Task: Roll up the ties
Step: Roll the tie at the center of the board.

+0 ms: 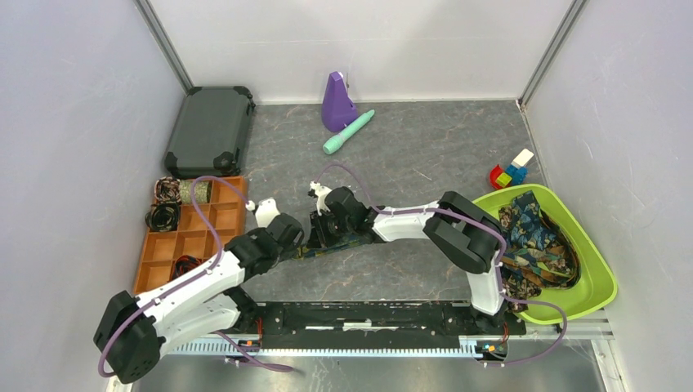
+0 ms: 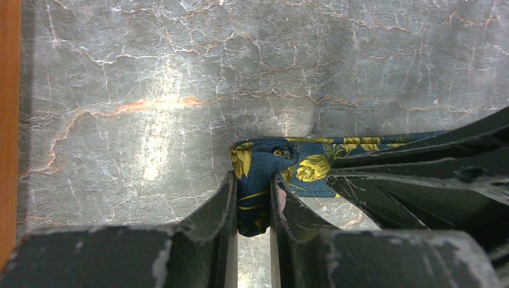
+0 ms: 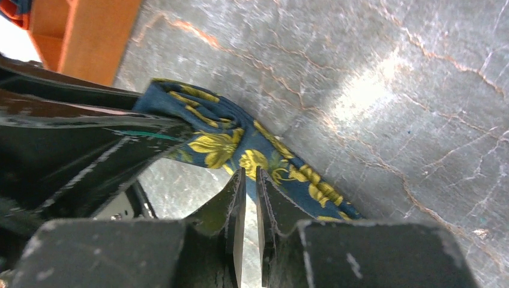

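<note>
Mid-table, between the two arms: navy tie with yellow-gold flowers, one end turned into a small, loose coil, the remaining length flat on the table and trailing toward the right arm. Left gripper clamped on that coil, fabric plainly pinched between its fingers. Right gripper just beside it at the flat strip, jaws nearly together with a thin gap; hold on the fabric not determinable from these views.

Judged stage: early in the roll of this tie, only the first turns formed, most of the strip not yet wound.

Apparently done already: several small coils seated in compartments of the orange tray at left, other compartments vacant.

Left to do: finishing this roll, placing it in the tray, then working through the heap of ties lying unrolled in the lime bin at right. Probably the larger share of the work.
</note>
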Robot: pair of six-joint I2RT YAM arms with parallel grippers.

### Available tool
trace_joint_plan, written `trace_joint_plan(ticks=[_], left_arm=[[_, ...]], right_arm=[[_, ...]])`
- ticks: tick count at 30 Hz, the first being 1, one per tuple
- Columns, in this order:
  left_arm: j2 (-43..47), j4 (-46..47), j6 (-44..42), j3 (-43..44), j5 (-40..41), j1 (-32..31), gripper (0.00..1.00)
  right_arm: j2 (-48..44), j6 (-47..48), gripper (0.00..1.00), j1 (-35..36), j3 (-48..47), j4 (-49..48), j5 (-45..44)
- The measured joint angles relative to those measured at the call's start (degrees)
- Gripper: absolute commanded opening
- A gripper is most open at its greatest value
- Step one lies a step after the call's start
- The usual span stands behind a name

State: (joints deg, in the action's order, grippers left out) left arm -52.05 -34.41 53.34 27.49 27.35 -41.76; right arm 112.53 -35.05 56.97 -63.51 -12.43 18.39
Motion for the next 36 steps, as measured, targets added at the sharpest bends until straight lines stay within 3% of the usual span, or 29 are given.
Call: trace_joint_plan(ticks=[8,27,36], left_arm=[[-1.3,-0.1,-0.5,0.4,0.8,0.0,0.03],[-11.2,-5.7,-0.9,7.7,7.7,-5.0,0.02],[-20.6,-11.7,0.2,12.5,13.6,-10.3,0.02]], right_arm=[[2.2,1.6,0.17,0.0,0.7,-0.6,-0.8],[-4.5,6.1,0.17,-0.7,4.1,5.7,-4.4],[-14.1,5.4,0.17,-6.4,13.6,5.6,-6.7]])
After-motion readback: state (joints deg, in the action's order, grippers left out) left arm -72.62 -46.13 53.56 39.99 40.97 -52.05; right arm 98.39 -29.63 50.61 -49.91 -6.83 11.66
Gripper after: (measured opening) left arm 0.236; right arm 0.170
